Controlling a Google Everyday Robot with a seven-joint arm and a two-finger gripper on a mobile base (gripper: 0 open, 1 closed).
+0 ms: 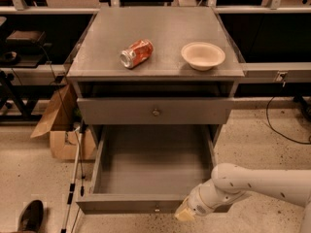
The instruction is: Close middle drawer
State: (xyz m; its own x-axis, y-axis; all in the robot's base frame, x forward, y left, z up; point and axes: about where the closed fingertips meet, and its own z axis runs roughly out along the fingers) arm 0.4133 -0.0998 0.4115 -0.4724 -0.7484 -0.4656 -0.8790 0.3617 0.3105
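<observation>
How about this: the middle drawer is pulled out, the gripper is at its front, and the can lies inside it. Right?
Not quite: the camera view shows the can lying on the cabinet top, not in the middle drawer. That drawer is pulled out, and the gripper is at its front.

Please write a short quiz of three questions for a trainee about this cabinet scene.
1. Fill in: on the cabinet top, beside the bowl, lies a crushed ____.
2. True or false: the middle drawer is pulled out and its tray is bare.
3. Where is the pincer? A) on the cabinet top; B) at that drawer's front panel; C) out of view.
Key: 1 can; 2 true; 3 B.
</observation>
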